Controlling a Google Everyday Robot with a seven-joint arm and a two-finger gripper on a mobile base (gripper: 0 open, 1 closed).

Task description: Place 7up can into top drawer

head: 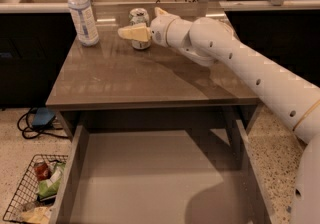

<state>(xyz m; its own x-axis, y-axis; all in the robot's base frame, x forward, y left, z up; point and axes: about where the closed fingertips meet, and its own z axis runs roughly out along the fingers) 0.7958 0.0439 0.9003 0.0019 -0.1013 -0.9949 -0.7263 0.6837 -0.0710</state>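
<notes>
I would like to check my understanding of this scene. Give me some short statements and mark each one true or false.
1. The 7up can stands on the cabinet top. True.
2. The top drawer is closed. False: it is pulled open, and its bottom is bare.
3. The water bottle lies on its side inside the drawer. False: it stands upright on the cabinet top, toward the picture's left of the can.
4. The gripper is at the can, near the back of the cabinet top. True.
5. A wire basket sits on the floor beside the drawer. True.
</notes>
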